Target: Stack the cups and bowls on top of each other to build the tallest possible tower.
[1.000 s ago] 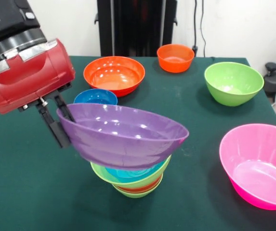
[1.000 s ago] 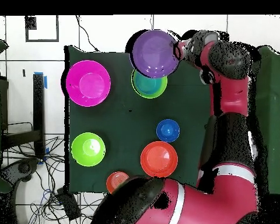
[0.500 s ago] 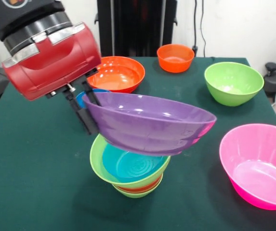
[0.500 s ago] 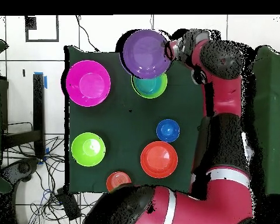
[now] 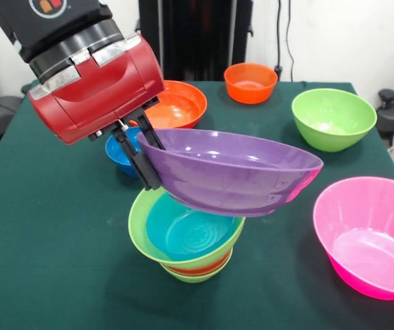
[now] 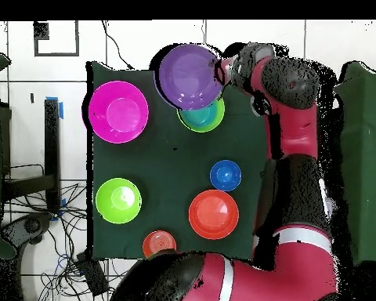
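My gripper point(image 5: 140, 155) point(image 6: 222, 72) is shut on the rim of a large purple bowl point(image 5: 234, 175) point(image 6: 189, 75) and holds it tilted in the air, above and a little to the right of the tower in the front view. The tower point(image 5: 183, 240) point(image 6: 203, 119) has a small green base, an orange band, a wide lime green rim and a teal bowl inside. Loose bowls: big pink point(image 5: 372, 234) point(image 6: 117, 111), lime green point(image 5: 333, 117) point(image 6: 118, 200), big orange point(image 5: 179, 103) point(image 6: 214, 213), small orange point(image 5: 250, 81) point(image 6: 157, 242), small blue point(image 5: 119, 152) point(image 6: 225, 175).
The dark green table point(image 5: 45, 227) point(image 6: 168, 168) ends close to the pink bowl at the front view's right. The arm's red body point(image 5: 93, 86) hangs over the table's left half in that view. Cables lie on the floor past the table's edge point(image 6: 74, 266).
My gripper has carried the purple bowl up and to the right in the front view, off the tower, so the tower's teal inside now shows.
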Robot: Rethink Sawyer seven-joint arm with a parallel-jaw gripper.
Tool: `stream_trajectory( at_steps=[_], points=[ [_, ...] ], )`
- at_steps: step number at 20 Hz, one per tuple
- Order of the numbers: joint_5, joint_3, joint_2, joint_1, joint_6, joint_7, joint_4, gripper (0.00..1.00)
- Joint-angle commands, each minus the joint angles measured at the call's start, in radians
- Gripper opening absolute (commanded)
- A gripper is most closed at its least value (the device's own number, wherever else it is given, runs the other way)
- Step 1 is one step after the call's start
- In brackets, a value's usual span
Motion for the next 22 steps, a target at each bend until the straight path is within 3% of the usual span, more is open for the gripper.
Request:
stream_trajectory(
  at_steps=[1, 10, 22],
  points=[
    [-0.016, 0.091, -0.02, 0.021, 0.091, 0.056, 0.138, 0.0],
    [-0.016, 0.09, -0.093, 0.003, 0.083, -0.066, 0.293, 0.0],
    [-0.056, 0.094, -0.098, -0.013, 0.091, -0.048, 0.296, 0.0]
  ],
)
